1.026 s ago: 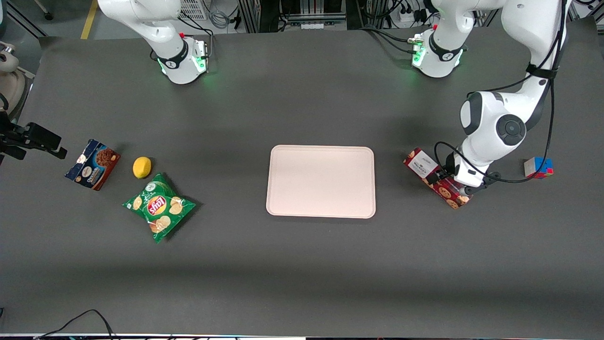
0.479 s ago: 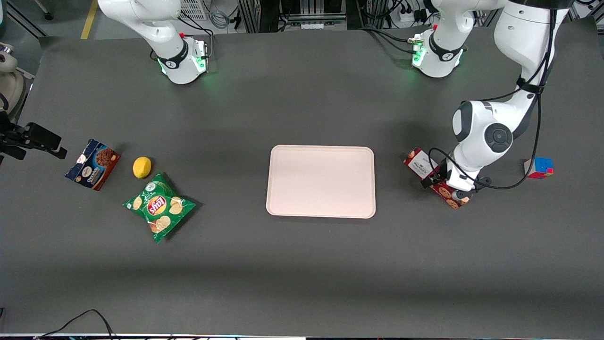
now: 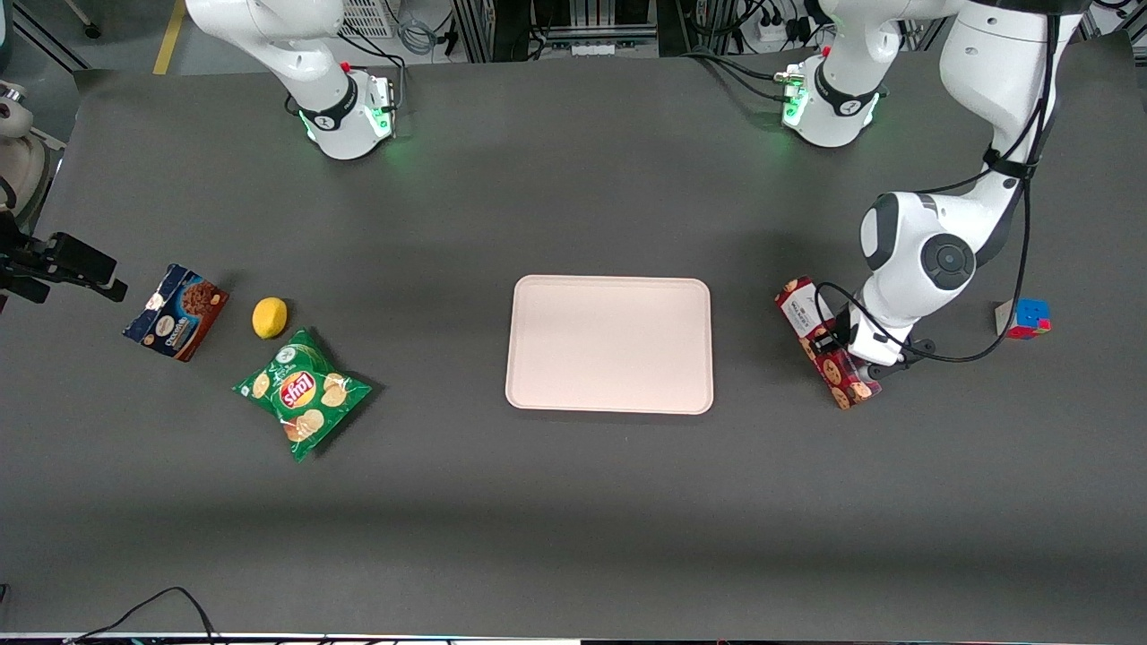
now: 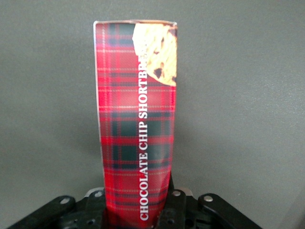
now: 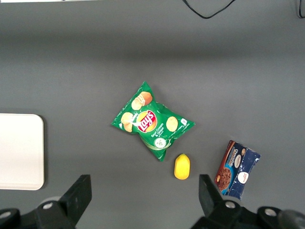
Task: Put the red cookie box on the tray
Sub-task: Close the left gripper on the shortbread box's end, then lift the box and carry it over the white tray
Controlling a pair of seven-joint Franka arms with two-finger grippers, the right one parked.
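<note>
The red cookie box (image 3: 844, 380) is a long tartan carton with a white label end, beside the tray toward the working arm's end of the table. My left gripper (image 3: 839, 346) is shut on its middle. In the left wrist view the red cookie box (image 4: 136, 119) stretches away from the gripper (image 4: 138, 212), clamped between the two black fingers (image 4: 181, 206). The pale pink tray (image 3: 609, 345) lies flat at the table's centre with nothing on it, a short gap away from the box. I cannot tell whether the box touches the table.
A colour cube (image 3: 1022, 317) sits just outside the working arm. Toward the parked arm's end lie a dark blue cookie box (image 3: 176, 312), a lemon (image 3: 270, 317) and a green chips bag (image 3: 303, 392). The right wrist view shows the chips bag (image 5: 152, 122) and a tray edge (image 5: 21, 151).
The gripper has closed in on the red cookie box and turned with it. The box now points more steeply toward the front camera and its end nearest the tray sits slightly farther from it.
</note>
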